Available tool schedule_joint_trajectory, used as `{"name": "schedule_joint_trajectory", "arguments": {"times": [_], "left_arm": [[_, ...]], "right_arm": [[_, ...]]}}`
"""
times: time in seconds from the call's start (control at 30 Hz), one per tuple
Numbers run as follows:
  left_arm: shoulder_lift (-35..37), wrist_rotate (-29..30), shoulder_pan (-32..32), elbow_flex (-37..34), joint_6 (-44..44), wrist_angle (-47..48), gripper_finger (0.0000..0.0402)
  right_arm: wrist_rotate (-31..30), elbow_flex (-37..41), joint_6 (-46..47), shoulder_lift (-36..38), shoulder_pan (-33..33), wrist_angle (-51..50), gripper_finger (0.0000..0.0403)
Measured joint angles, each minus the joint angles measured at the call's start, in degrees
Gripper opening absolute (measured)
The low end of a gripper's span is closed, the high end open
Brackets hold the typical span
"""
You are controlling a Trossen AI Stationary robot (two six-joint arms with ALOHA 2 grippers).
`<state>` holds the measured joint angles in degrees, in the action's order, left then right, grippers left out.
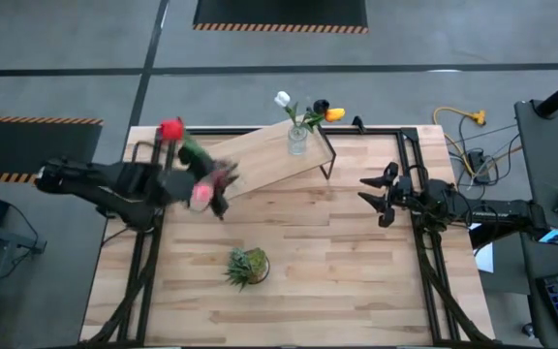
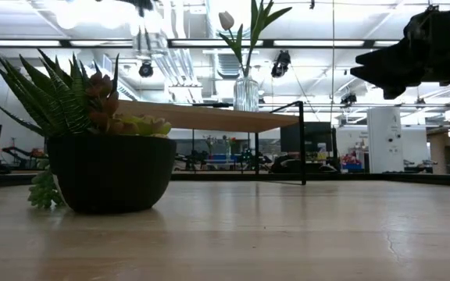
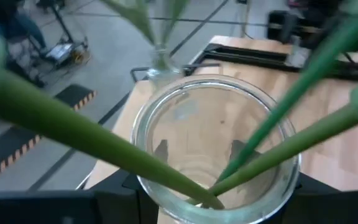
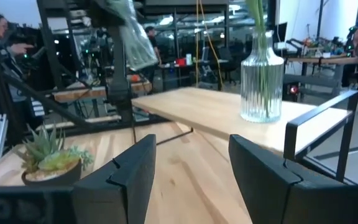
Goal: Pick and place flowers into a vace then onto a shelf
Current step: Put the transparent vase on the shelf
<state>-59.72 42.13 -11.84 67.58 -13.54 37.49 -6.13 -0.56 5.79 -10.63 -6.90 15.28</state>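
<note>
My left gripper (image 1: 184, 184) is shut on a clear glass vase (image 3: 216, 143) at the table's left, beside the shelf's left end. Green flower stalks (image 3: 73, 127) stand slanting in the vase; their red (image 1: 170, 129), pink (image 1: 201, 196) and dark maroon (image 1: 227, 177) heads are blurred in the high view. The shelf (image 1: 260, 155), a light-wood board on a black frame, lies at the far middle. On its right end stands a ribbed glass vase (image 1: 298, 139) with white, yellow and dark flowers. My right gripper (image 1: 381, 194) hangs open at the table's right, touching nothing. My left gripper has the glass vase's wall between its two fingers (image 3: 126, 186), one on each side, below the rim (image 3: 143, 124). The fingers come from the table's left, slanting a little downward. The vase is held up off the tabletop, mouth up, with the stalks leaning out over the rim.
A dark bowl with a spiky green plant (image 1: 247, 267) stands near the table's middle front. The shelf's black end rail (image 4: 319, 124) rises beside the ribbed vase (image 4: 263, 81). Bare wood (image 1: 356, 271) lies between the plant and my right gripper. A person (image 4: 2, 37) is in the room beyond.
</note>
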Motion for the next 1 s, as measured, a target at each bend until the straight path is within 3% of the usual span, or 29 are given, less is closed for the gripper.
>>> {"name": "schedule_joint_trajectory", "arguments": {"times": [0.2, 0.4, 1.0], "left_arm": [[-1.0, -6.7, 12.6, -0.4, 0.7, -1.2, 0.0154], [-3.6, -13.8, 21.0, -0.4, 0.5, -2.6, 0.0154], [-10.8, -15.3, 26.4, -0.5, -1.5, -2.9, 0.0154]], "right_arm": [[0.0, 0.0, -0.4, 0.0, 0.0, 0.7, 0.0194], [0.0, 0.0, -0.5, 0.0, 0.0, 0.8, 0.0194], [0.1, 0.0, -0.5, 0.0, 0.0, 0.5, 0.0194]]}}
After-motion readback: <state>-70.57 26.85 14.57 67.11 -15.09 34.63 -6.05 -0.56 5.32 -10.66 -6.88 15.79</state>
